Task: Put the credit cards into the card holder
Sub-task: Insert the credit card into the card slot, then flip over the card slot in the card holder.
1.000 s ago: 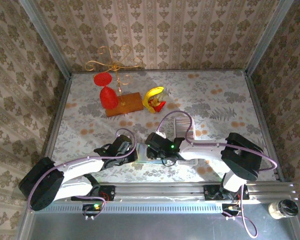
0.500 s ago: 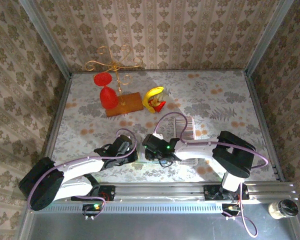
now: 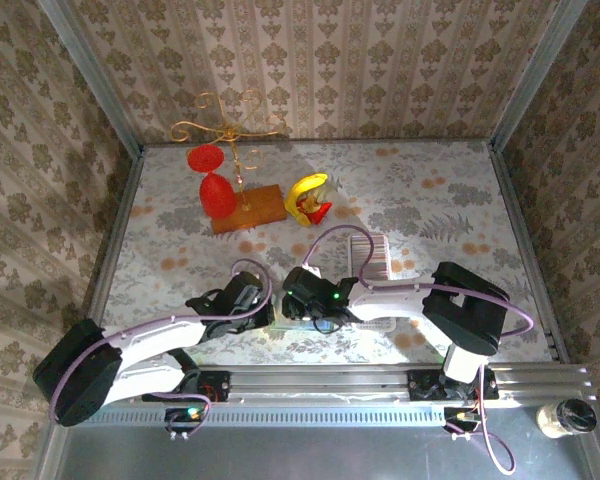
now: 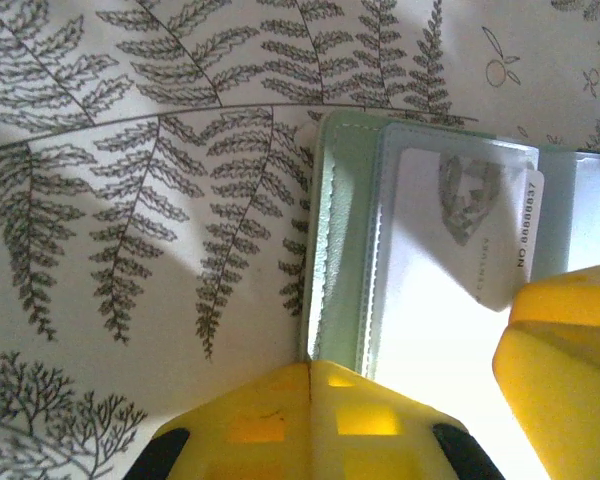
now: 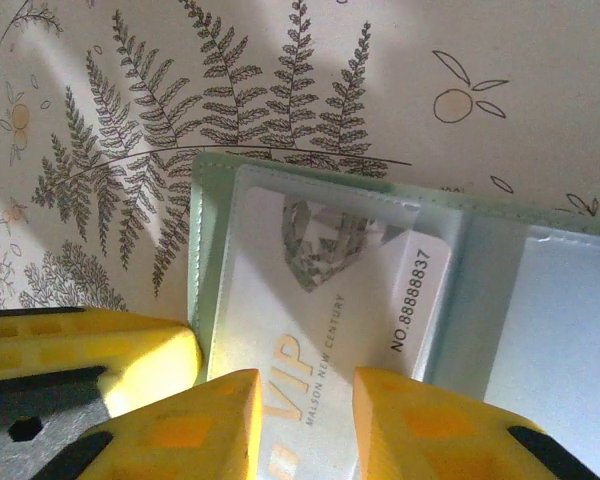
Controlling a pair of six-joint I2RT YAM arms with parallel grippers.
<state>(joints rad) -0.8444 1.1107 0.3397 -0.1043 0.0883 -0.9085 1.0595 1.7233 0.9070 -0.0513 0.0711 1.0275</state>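
Right wrist view puts the right claw, fingers narrowly parted, atop a card half inside the open card holder at the near middle of the worktop, apparently steadied by the tight-closed left claw; slide it flat, straight in.

high camera looks down; wrist cameras closely share the card holder.

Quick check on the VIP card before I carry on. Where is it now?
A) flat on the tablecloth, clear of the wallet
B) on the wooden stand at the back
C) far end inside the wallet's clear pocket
C: in the right wrist view the VIP card has its far end under the clear sleeve of the card holder, with its near end at the right gripper.
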